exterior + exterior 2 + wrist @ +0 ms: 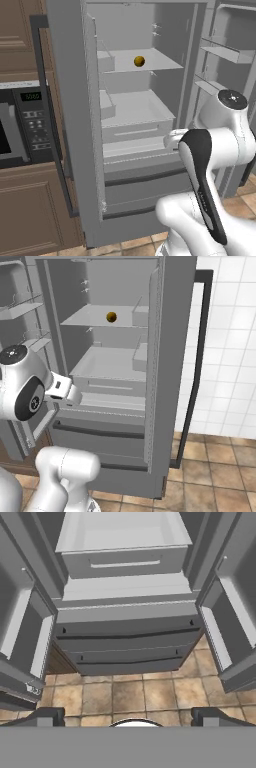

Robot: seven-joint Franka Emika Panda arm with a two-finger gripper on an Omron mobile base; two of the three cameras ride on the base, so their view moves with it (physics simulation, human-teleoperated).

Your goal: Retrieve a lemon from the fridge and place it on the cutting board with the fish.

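- One lemon sits alone on the upper shelf inside the open fridge, towards the front edge, untouched.
- It is round and smooth; a nudge from a finger could send it rolling along the shelf or off the near edge.
- Both doors stand open, their door bins close to the arm on either side; a wide swing risks a knock.
- The gripper points down at the lower drawers, fingers spread wide and empty, well below the lemon, so a long upward reach is needed.

Brown cabs, tan tile flr, white wall
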